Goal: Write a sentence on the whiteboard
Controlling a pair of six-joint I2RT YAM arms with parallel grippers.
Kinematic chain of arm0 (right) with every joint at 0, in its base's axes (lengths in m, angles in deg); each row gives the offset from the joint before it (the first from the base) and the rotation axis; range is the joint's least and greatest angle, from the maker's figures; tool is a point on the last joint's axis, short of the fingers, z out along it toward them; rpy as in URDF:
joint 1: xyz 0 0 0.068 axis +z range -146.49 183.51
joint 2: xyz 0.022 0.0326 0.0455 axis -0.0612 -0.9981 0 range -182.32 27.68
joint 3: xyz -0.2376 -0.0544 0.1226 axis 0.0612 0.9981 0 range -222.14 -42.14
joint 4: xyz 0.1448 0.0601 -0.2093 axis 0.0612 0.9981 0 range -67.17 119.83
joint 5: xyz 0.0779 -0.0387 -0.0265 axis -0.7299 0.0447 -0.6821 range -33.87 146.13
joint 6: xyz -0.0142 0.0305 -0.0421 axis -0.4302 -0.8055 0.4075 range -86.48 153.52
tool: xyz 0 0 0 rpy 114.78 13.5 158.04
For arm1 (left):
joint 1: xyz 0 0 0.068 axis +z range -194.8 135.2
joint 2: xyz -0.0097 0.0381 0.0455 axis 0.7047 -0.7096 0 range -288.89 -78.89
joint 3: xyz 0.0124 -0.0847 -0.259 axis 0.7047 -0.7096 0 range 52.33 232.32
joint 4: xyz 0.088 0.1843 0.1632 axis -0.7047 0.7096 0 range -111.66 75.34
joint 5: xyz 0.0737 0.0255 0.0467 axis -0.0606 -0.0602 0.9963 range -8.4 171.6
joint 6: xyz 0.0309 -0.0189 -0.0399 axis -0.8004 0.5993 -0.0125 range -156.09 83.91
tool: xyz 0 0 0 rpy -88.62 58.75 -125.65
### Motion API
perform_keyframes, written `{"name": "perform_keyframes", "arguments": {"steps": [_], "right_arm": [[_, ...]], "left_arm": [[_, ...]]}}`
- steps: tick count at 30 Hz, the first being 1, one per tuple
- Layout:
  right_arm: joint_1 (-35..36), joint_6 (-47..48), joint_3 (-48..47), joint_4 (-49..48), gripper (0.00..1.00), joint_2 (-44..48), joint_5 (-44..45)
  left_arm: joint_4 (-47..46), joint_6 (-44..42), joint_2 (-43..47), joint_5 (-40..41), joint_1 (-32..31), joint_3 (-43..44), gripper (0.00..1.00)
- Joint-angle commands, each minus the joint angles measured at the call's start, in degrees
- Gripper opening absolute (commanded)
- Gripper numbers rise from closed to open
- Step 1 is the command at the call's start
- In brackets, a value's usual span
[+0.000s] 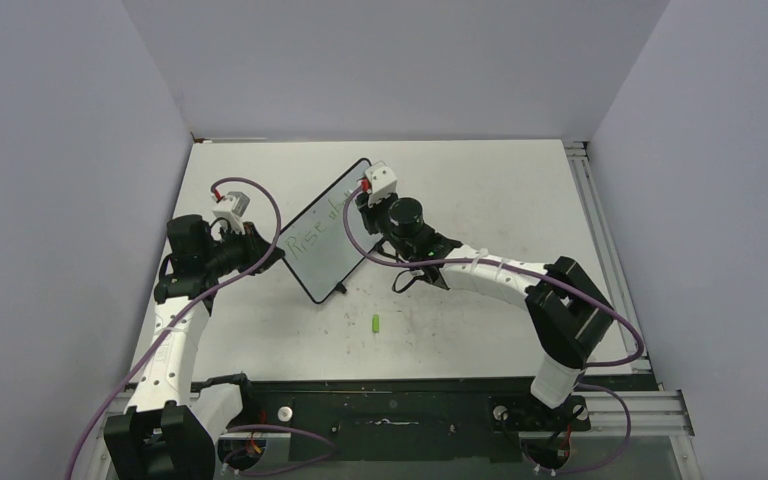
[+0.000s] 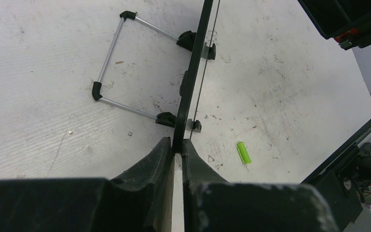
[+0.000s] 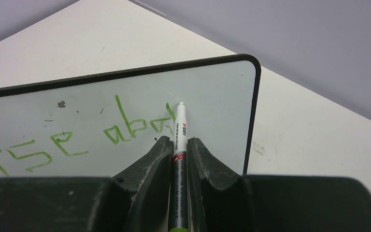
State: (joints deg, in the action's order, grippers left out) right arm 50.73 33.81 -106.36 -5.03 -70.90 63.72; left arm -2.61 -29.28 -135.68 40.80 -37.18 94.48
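The whiteboard (image 1: 328,235) stands tilted on the table, black-framed, with green lettering (image 1: 312,230) on it. In the right wrist view the board (image 3: 212,87) reads "rise abo" (image 3: 58,142) in green on one line. My right gripper (image 3: 178,145) is shut on a white marker (image 3: 179,140); its tip touches the board just right of the last letter. My left gripper (image 2: 176,150) is shut on the board's black edge (image 2: 193,82), seen edge-on. The board's wire stand (image 2: 111,63) rests on the table behind it.
A green marker cap (image 1: 376,323) lies on the table in front of the board, also in the left wrist view (image 2: 243,152). The tabletop (image 1: 480,200) is scuffed white, walled on three sides; a metal rail (image 1: 585,190) runs along its right edge.
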Motion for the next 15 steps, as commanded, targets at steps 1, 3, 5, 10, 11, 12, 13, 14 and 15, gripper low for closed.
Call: {"name": "perform_keyframes", "arguments": {"steps": [1, 3, 5, 10, 11, 12, 13, 14, 15], "right_arm": [[-0.37, 0.76, -2.57, -3.25, 0.05, -0.98, 0.12], [-0.4, 0.76, -2.46, -3.22, 0.05, -0.93, 0.09], [-0.4, 0.67, -2.0, -3.25, 0.05, -0.38, 0.22], [-0.35, 0.67, 0.36, -3.39, 0.05, 2.66, 1.18], [-0.36, 0.69, 0.85, -3.35, 0.05, 3.29, 1.46], [-0.3, 0.67, 1.33, -3.36, 0.05, 3.86, 1.72], [-0.29, 0.63, 1.77, -3.35, 0.05, 4.34, 1.9], [-0.29, 0.52, 2.39, -3.34, 0.05, 4.73, 2.08], [-0.37, 0.43, 2.58, -3.39, 0.05, 5.03, 2.3]], "left_arm": [[-1.82, 0.06, 1.25, -1.05, 0.16, 2.57, 0.0], [-1.82, 0.09, 1.26, -1.01, 0.14, 2.62, 0.0], [-1.82, 0.09, 1.25, -0.98, 0.18, 2.57, 0.0], [-1.82, 0.13, 1.42, -0.78, 0.14, 2.56, 0.0], [-1.82, 0.13, 1.42, -0.78, 0.18, 2.64, 0.0], [-1.82, 0.13, 1.42, -0.74, 0.16, 2.66, 0.0], [-1.82, 0.13, 1.42, -0.77, 0.18, 2.65, 0.0], [-1.82, 0.07, 1.42, -0.72, 0.18, 2.67, 0.0], [-1.82, 0.12, 1.47, -0.74, 0.18, 2.64, 0.0]]}}
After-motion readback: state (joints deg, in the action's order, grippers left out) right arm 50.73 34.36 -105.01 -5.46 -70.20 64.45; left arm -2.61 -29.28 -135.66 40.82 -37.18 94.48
